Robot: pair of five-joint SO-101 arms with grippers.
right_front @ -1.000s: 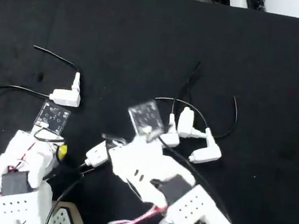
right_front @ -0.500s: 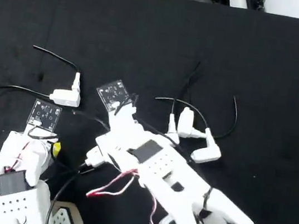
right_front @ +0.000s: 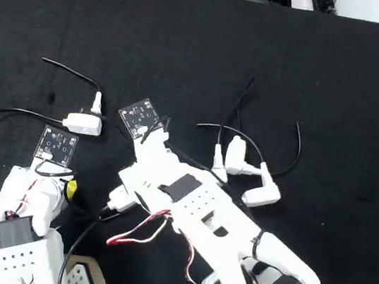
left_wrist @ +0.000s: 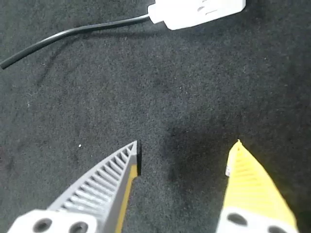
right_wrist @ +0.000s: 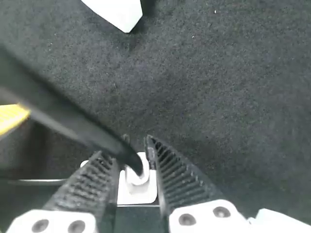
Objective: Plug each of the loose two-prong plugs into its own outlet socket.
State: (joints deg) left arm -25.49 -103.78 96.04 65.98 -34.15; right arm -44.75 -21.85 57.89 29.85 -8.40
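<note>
My right gripper (right_wrist: 136, 141) is shut on a white two-prong plug (right_wrist: 138, 180), whose black cable (right_wrist: 63, 121) runs out between the fingers. In the high view this plug (right_front: 121, 197) lies at the near centre-left, beside the right arm's wrist. My left gripper (left_wrist: 187, 150) is open over bare cloth, with nothing between its grey and yellow fingers. Just beyond it lies a white outlet socket (left_wrist: 197, 10) with a black cable. In the high view this socket (right_front: 82, 124) lies at the left, with a small plug (right_front: 96, 105) at its far end.
Three more white plug and socket pieces (right_front: 243, 168) with black cables lie clustered right of centre. The right arm (right_front: 213, 224) stretches diagonally across the near table. The black cloth (right_front: 338, 100) covers the table. The left arm's yellow finger (right_wrist: 9, 119) shows beside the held plug.
The right arm has swung left, carrying its camera board from the centre toward the left socket. The held plug stayed where it was. The left arm stayed almost still.
</note>
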